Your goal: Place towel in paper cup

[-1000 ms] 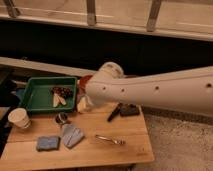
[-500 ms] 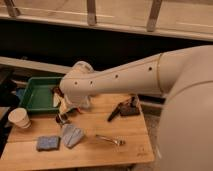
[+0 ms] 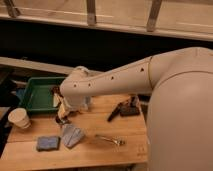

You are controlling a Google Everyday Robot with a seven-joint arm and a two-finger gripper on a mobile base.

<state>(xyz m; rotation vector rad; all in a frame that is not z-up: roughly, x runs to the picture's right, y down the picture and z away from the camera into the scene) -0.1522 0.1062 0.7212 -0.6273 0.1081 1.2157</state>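
Observation:
A paper cup stands upright at the left edge of the wooden table. A grey-blue crumpled towel lies on the table right of the cup, near the front. My white arm reaches in from the right, and my gripper hangs below the wrist just above the towel's far edge. It sits between the towel and the green tray. The wrist hides much of the gripper.
A green tray holding small items sits at the back left. A blue sponge lies left of the towel. A metal utensil lies at the front middle. A black tool lies at the back right. A dark wall stands behind the table.
My arm has swung further left and lower across the table. The gripper has moved from over the table's middle towards the towel and tray. The objects have not moved.

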